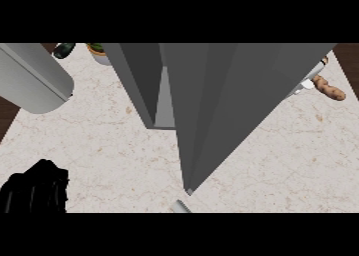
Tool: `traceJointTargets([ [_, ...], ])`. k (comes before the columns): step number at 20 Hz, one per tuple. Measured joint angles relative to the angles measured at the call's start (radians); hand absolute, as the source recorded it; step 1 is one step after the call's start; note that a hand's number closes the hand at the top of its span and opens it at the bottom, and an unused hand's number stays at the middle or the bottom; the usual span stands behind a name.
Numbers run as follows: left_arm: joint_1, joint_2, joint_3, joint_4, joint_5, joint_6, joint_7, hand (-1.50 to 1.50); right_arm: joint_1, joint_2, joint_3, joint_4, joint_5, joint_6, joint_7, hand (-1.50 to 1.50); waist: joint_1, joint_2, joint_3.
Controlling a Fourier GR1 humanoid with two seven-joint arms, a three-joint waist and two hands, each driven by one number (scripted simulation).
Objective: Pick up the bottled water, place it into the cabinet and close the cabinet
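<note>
grey cabinet (219, 100), beige-veined marble counter (101, 150), black left hand (33, 190)

No text, label, brand, number or sign can be read on anything here.

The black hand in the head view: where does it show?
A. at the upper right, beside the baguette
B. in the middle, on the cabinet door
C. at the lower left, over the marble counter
C: the left hand shows at the lower left corner, over the counter.
</note>
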Motion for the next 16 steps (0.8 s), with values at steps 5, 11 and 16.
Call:
traceJointTargets([
  [5, 0.034, 0.037, 0.046, 0.0, 0.026, -0.063, -0.012, 1.5, -0.165, 0.127, -0.142, 0.238, -0.085, -0.056, -0.024, 1.5, 0.01, 0.005, 0.001],
  [11, 0.083, 0.06, 0.079, 0.005, 0.034, -0.127, -0.032, 1.5, -0.337, 0.185, -0.354, 0.549, -0.311, 0.004, -0.136, 1.5, 0.011, 0.008, 0.003],
  [16, 0.113, 0.076, 0.13, 0.015, 0.052, -0.173, -0.037, 1.5, -0.407, 0.197, -0.485, 0.797, -0.421, 0.129, -0.269, 1.5, -0.004, 0.005, 0.003],
])
